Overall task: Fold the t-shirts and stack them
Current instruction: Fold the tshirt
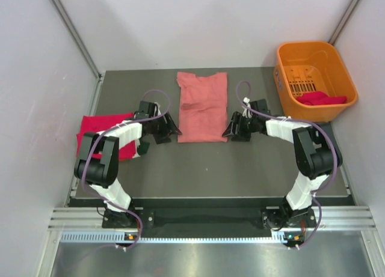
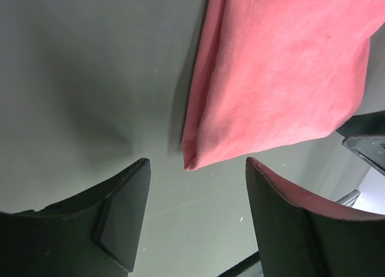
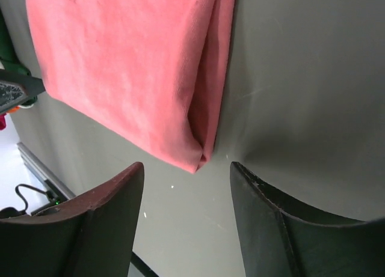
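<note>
My left pincer point(image 2: 195, 164) and right pincer point(image 3: 187, 166) both stand spread, pinching nothing, flanking the folded salmon-pink t-shirt point(image 1: 203, 107) that lies flat on the surface point(image 1: 240, 169), its near corners just ahead of my fingertips.

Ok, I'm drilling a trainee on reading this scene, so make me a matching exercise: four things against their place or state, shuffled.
Things:
1. salmon-pink t-shirt
2. magenta-red t-shirt
3. orange basket
4. left gripper

Place or state:
A. far right corner
B. open, at the salmon-pink t-shirt's near corner
C. left side, lying flat
D. centre, folded into a long strip

Pairs: 1-D, 2-C, 3-A, 4-B
</note>
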Robot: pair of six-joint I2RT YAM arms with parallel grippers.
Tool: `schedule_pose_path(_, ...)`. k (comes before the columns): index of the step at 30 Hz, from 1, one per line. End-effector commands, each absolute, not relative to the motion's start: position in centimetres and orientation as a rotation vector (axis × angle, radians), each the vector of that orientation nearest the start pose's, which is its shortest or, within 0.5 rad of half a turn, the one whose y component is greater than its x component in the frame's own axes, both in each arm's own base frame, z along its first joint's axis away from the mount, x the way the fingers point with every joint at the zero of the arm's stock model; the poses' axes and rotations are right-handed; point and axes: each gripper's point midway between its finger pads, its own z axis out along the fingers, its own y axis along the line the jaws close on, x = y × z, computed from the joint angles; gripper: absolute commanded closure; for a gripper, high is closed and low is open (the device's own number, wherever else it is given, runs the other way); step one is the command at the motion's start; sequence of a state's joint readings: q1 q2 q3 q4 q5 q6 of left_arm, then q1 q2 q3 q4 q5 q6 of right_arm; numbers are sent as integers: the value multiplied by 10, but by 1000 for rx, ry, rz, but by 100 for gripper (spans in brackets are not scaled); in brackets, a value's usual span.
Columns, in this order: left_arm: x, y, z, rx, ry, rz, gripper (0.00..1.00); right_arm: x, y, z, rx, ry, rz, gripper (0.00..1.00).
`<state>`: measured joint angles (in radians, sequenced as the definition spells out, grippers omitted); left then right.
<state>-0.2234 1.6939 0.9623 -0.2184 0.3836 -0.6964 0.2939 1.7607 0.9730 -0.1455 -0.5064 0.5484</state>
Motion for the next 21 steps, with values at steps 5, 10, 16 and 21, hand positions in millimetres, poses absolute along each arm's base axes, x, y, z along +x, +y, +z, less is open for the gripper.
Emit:
schedule_pose_path(5, 350, -173, 48, -447, 2578, -841, 33, 350, 225, 31, 129, 2585, 1025, 51)
schedule_pose_path(10, 346, -173, 44, -455, 2583, -847, 34, 348, 222, 23, 140, 2600, 1000, 89)
schedule_pose_path(16, 338, -174, 38, -459, 2599, -865, 35, 344, 221, 24, 133, 2600, 1001, 95)
schedule_pose_path(21, 340, -176, 31, -475, 2597, -880, 38, 343, 223, 26, 125, 2599, 1011, 96)
